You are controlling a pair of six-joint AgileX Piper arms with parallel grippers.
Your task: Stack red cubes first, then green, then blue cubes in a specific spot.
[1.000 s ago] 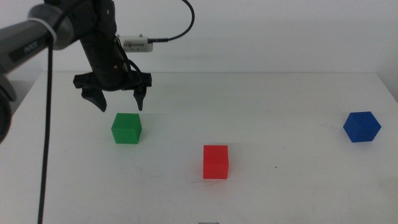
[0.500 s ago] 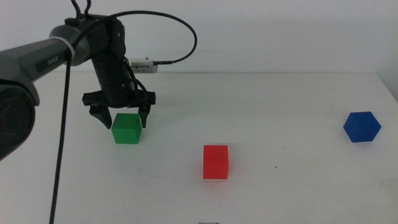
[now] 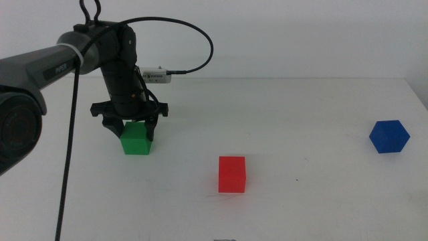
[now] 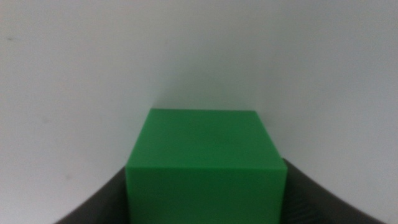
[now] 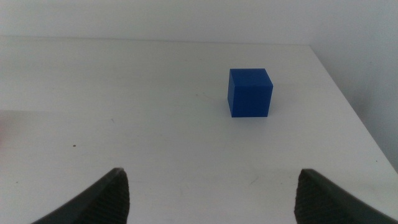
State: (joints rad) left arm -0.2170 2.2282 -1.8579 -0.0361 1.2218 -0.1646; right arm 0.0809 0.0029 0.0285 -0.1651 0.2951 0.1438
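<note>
Left end effector (image 3: 130, 127) low over matte green cube (image 3: 136, 138), jaws wide, straddling it at worktop's (image 3: 301, 134) 9 o'clock. Plain red cube (image 3: 232, 174) at centre. Blue cube (image 3: 388, 136) at 3 o'clock. Right end effector (image 5: 208, 199) spread wide, facing blue cube.

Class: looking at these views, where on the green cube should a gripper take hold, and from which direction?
Grip the green cube by two opposite vertical faces, coming straight down from above. It sits flat with plain parallel sides, and the left gripper is already open astride it.
</note>
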